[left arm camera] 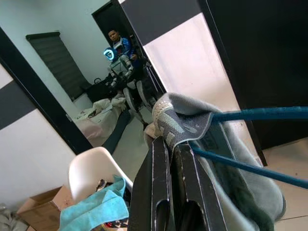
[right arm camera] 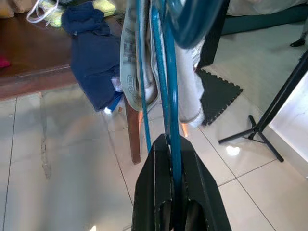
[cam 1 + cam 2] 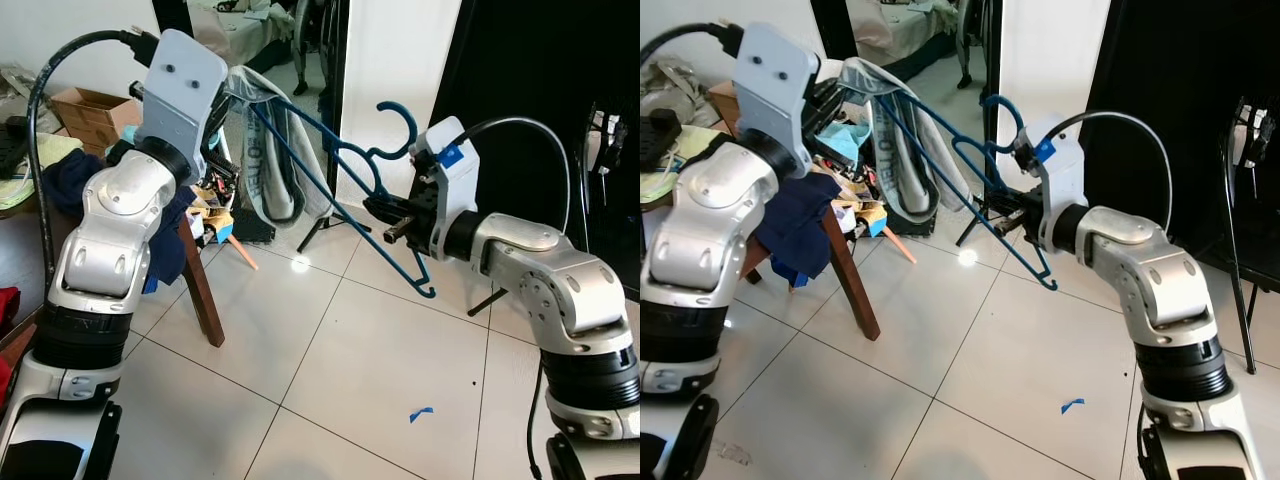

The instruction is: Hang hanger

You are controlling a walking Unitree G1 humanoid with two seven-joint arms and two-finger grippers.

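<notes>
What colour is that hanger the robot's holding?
Blue; the hanger shows best in the left eye view.

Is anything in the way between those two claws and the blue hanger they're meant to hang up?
No. The right pincer already grips the blue hanger near the hook; the left pincer is at the far end, clamped on the grey garment draped there. No rail to hang it on is visible.

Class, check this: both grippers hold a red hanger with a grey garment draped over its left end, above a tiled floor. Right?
Not quite: the hanger is blue, as the left eye view shows. Only the right gripper holds it; the left gripper holds the grey garment draped on its left end, above the tiled floor.
</notes>
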